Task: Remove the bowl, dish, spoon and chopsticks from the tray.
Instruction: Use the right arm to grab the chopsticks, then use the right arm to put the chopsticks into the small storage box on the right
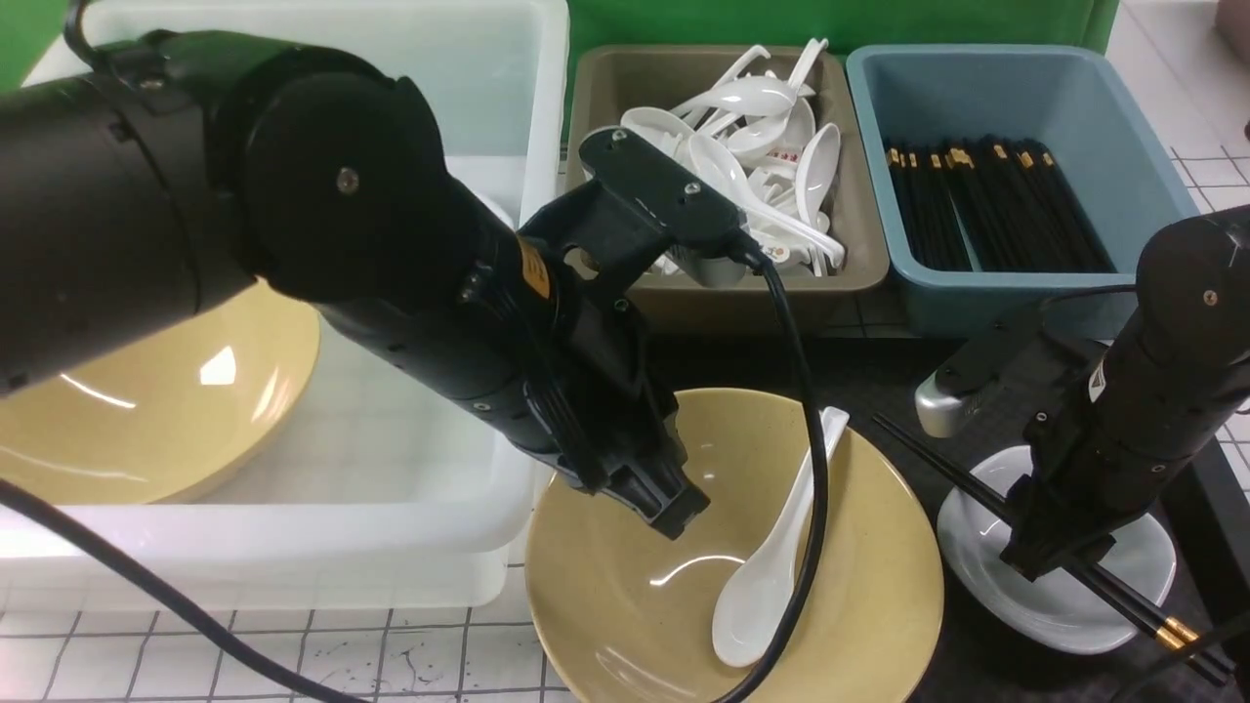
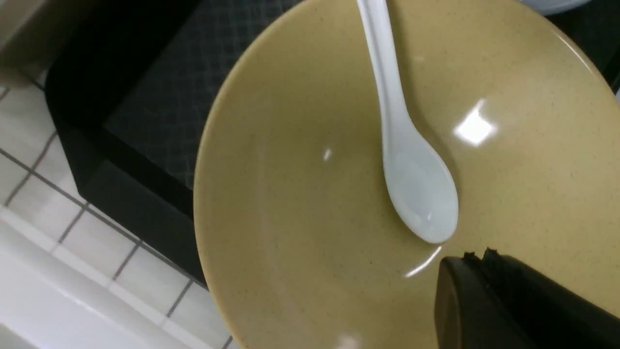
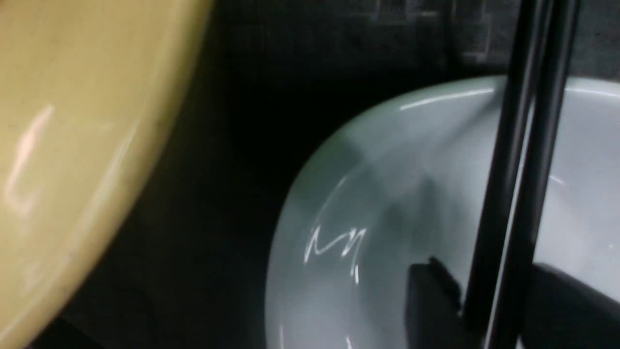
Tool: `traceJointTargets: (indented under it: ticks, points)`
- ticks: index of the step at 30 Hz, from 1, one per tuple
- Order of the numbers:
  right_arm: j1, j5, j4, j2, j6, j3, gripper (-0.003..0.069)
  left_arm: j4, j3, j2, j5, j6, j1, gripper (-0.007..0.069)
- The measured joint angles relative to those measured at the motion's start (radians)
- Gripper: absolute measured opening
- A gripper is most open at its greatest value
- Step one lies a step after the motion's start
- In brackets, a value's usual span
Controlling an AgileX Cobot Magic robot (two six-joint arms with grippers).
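The large flat black diamond-textured plastic tray (image 1: 879, 376) is lying across the lower right of the front view. On it, at lower centre, the wide glossy mustard-yellow bowl (image 1: 879, 547) is sitting with the glossy white soup spoon (image 1: 771, 576) lying inside, scoop low in the bowl and handle leaning on the far rim. The left gripper (image 1: 674, 508) is hovering over the bowl's left half, jaws pressed together and gripping nothing.

At lower right, the small shallow white dish (image 1: 1035, 615) is resting on the tray just beside the bowl, and the pair of long thin black chopsticks (image 1: 952, 473) with gold bands is lying diagonally across it. The right gripper (image 1: 1050, 561) is standing over the dish, jaws one on each side of the chopsticks. In the right wrist view its fingers (image 3: 431, 300) are closing around the pair.

Along the top, an olive-brown tub (image 1: 830, 293) is holding a heap of white spoons (image 1: 781, 137) and a blue tub (image 1: 1123, 127) is holding more chopsticks (image 1: 986, 210). At left, a white tub (image 1: 420, 527) is holding a second yellow bowl (image 1: 166, 420).
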Motion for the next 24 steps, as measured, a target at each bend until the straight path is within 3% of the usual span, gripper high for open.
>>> traceJointTargets:
  ticks: [3,10,15,24]
  points:
    - [0.0,0.008,-0.002,0.0,0.0,0.0,0.016,0.0,0.0,0.0,-0.013,0.0,0.0,-0.0013]
    - [0.0,0.135,-0.008,-0.052,0.021,-0.051,0.0158,-0.016,0.0,0.0,-0.062,0.016,0.0,-0.0013]
    - [-0.004,0.198,-0.027,-0.165,0.083,-0.173,0.0158,-0.104,-0.052,0.024,-0.137,0.018,0.0,-0.0013]
    - [-0.102,0.025,-0.027,-0.129,0.265,-0.437,0.0158,-0.097,-0.367,0.219,-0.228,0.022,0.0,-0.0013]
